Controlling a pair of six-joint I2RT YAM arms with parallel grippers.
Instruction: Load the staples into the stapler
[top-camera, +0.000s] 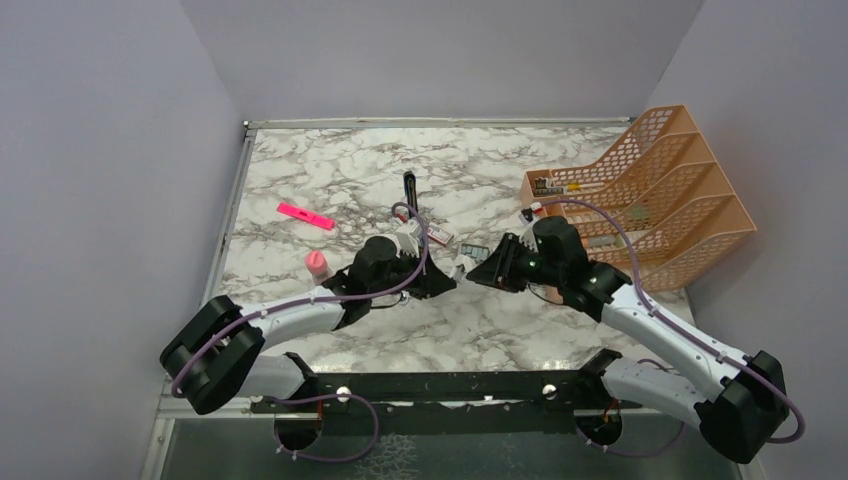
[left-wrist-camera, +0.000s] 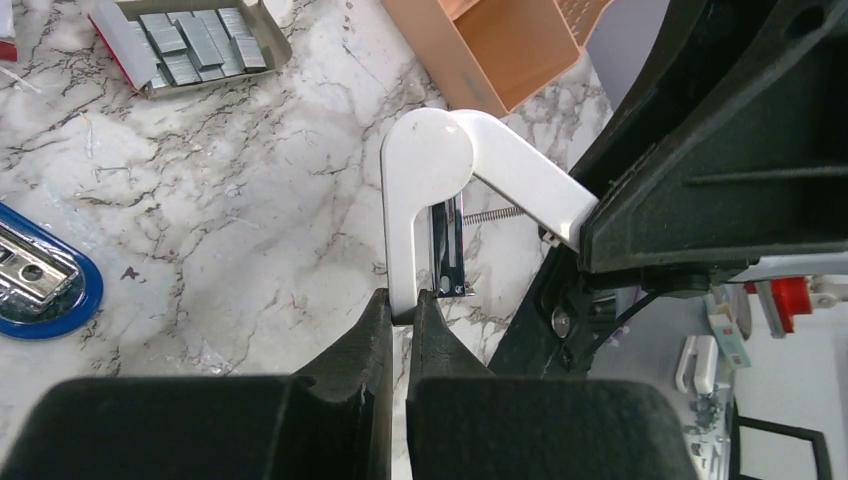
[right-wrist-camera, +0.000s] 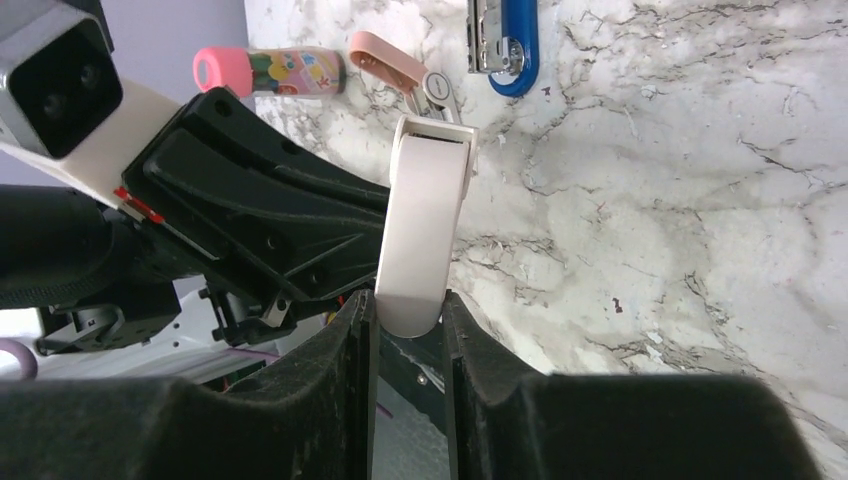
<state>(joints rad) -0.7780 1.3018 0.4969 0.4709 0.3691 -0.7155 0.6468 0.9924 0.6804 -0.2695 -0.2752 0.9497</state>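
Note:
A white stapler (left-wrist-camera: 428, 160) hangs hinged open above the marble table between both grippers, its silver rail and spring showing. My left gripper (left-wrist-camera: 403, 305) is shut on the end of one white arm. My right gripper (right-wrist-camera: 410, 310) is shut on the other arm (right-wrist-camera: 425, 215). In the top view the two grippers, left (top-camera: 440, 275) and right (top-camera: 480, 265), meet at mid-table. The blue stapler (left-wrist-camera: 35, 285) with its silver inner rail lies on the table, apart from both grippers, also in the right wrist view (right-wrist-camera: 505, 45). Grey staples (left-wrist-camera: 195, 38) fill an open red-and-white box.
An orange mesh file tray (top-camera: 650, 200) stands at the back right. A pink marker (top-camera: 305, 215) and a pink-capped bottle (top-camera: 316, 262) lie left of the left arm. A small peach-coloured piece (right-wrist-camera: 385, 55) lies beyond the white stapler. Walls close in the table.

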